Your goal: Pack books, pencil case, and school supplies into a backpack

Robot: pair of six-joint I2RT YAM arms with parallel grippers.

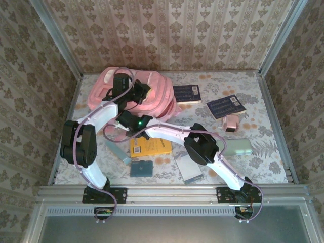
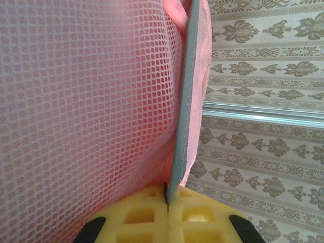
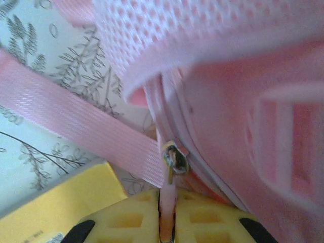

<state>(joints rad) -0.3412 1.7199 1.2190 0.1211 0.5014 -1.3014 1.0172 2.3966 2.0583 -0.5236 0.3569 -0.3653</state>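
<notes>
Clearly, backpack (image 3: pixel 228 101) zipper pull (image 3: pixel 168 202) (pink) is between right tool (image 3: pixel 169 230) pads (image 3: pixel 132 218).

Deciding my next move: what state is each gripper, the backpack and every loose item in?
backpack, lying on the table; how far the zip is open cannot be told.
left gripper, shut on its grey trim.
right gripper, opening, the zipper pull still between its pads.
orange-yellow book, flat on table, unpacked.
navy books, both flat on table, unpacked.
teal rectangle, flat on table, unpacked.
silver-framed rectangle, flat on table, unpacked.
</notes>
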